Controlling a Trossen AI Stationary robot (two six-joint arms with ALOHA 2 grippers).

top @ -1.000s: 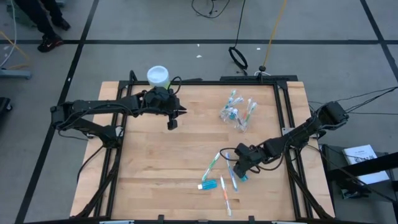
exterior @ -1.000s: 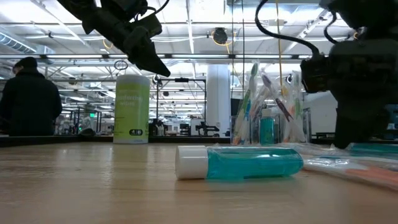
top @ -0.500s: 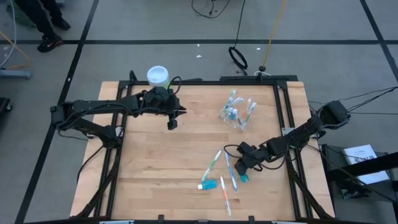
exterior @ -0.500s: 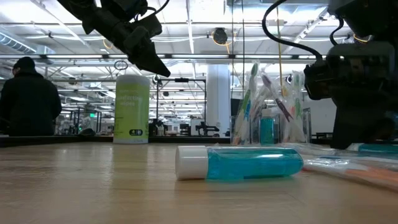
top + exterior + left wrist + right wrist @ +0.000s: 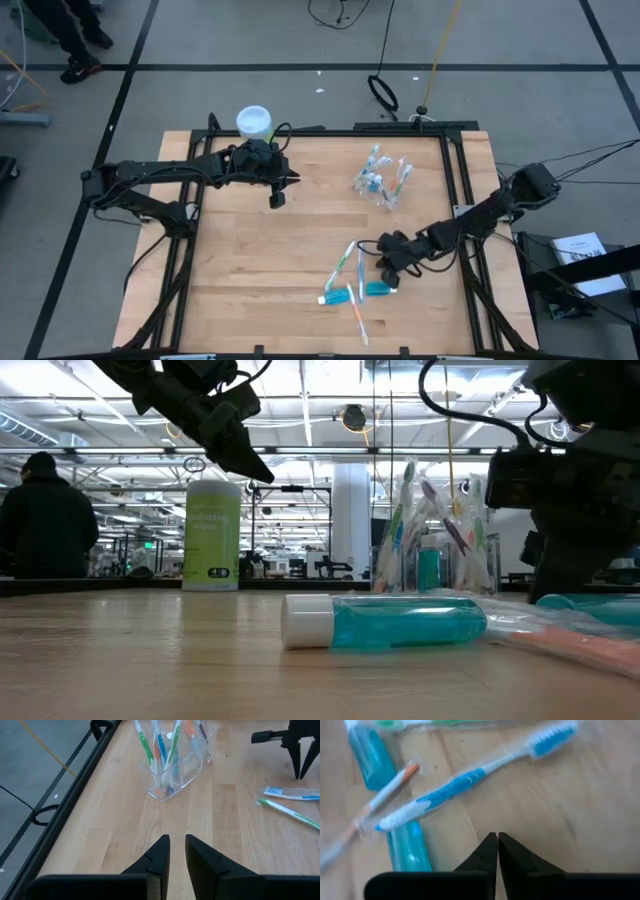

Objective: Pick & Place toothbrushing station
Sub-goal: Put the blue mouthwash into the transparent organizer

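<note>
The clear plastic cup (image 5: 384, 184), angular and packed with upright thin toothbrushes, is standing on the pale wood-plank table (image 5: 250, 260). Toward the near edge from the cup, loose toothbrushes (image 5: 346, 262) and two short translucent blue tubes (image 5: 336, 297) are lying flat. The right gripper (image 5: 384, 266) is hovering just beside them, fingers pressed together, holding nothing. The left gripper (image 5: 277, 198) is waiting well apart from the cup, fingers slightly parted, empty. A light-green canister (image 5: 212, 535) is standing behind; grey floor surrounds the table.
</note>
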